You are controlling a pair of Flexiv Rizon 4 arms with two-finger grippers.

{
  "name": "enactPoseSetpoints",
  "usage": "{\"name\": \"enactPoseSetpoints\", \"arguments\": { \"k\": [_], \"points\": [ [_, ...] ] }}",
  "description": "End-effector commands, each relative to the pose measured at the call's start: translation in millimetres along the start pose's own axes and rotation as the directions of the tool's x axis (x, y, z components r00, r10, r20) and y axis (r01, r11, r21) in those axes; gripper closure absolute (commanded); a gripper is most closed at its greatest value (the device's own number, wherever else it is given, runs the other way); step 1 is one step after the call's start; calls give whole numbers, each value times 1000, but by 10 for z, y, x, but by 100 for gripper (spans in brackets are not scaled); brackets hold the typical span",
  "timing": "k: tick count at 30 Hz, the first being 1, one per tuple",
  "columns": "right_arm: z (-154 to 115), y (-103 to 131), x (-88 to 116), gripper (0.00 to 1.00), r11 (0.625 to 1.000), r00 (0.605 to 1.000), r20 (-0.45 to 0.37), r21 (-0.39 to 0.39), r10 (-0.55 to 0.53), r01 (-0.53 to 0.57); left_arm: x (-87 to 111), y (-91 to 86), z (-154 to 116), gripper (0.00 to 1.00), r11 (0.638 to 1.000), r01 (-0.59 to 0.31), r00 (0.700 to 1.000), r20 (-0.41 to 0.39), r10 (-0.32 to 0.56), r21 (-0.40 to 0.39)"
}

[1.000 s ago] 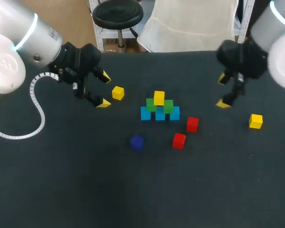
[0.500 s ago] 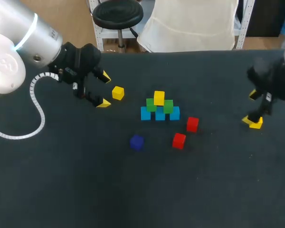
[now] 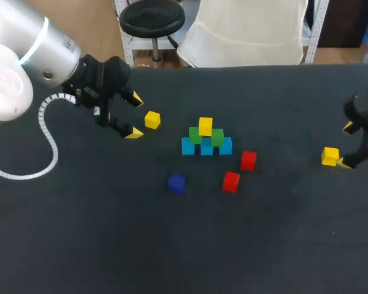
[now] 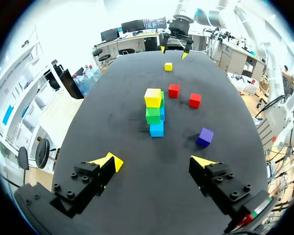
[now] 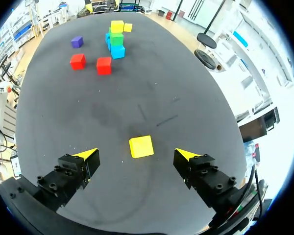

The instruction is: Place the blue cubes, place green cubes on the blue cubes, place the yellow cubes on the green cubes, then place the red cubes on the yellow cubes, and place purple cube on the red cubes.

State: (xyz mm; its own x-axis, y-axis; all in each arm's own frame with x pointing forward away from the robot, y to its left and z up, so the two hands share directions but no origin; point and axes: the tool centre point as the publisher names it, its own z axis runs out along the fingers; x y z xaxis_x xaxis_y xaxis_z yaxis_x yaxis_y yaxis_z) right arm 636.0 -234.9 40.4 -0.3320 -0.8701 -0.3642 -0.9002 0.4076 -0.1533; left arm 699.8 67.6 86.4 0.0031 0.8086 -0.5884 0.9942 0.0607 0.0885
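Blue cubes [image 3: 207, 147], three in a row, stand near the middle of the dark desk [image 3: 110, 239]. Two green cubes [image 3: 218, 137] sit on them, and the top yellow cube [image 3: 205, 126] sits on the green ones. The desk surface is matte and almost black. Two red cubes [image 3: 248, 160] lie apart from each other, just to the right of the stack and in front of it. The purple cube [image 3: 176, 184] lies alone in front of the stack, to the left.

Our left hand [image 3: 135, 116] hangs over the left part of the desk with its fingers spread wide. The second yellow cube [image 3: 152, 119] is just beside it, not touching. Our right hand [image 3: 346, 145] is at the right edge of the desk, also spread. The third yellow cube [image 3: 330, 156] lies on the desk just ahead of it, in line with the gap between its fingers.

Compared with a second ago, the right hand has travelled from the right-middle of the desk out to this edge. The left hand and all cubes have kept their places.
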Motion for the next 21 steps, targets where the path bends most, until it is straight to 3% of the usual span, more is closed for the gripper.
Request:
{"name": "enactPoseSetpoints", "arguments": {
  "k": [1, 10, 21],
  "points": [
    [126, -72, 24, 0, 999, 1000, 9, -51, -1, 2, 10, 4, -1, 0, 1000, -3, 1000, 2, 3, 0],
    [290, -165, 118, 0, 995, 1000, 19, -97, -10, 12, 10, 4, -1, 0, 1000, -3, 1000, 2, 3, 0],
    [419, -209, 55, 0, 989, 998, 33, -136, -50, 54, 10, 4, -1, 0, 1000, -3, 1000, 2, 3, 0]
  ]
}}
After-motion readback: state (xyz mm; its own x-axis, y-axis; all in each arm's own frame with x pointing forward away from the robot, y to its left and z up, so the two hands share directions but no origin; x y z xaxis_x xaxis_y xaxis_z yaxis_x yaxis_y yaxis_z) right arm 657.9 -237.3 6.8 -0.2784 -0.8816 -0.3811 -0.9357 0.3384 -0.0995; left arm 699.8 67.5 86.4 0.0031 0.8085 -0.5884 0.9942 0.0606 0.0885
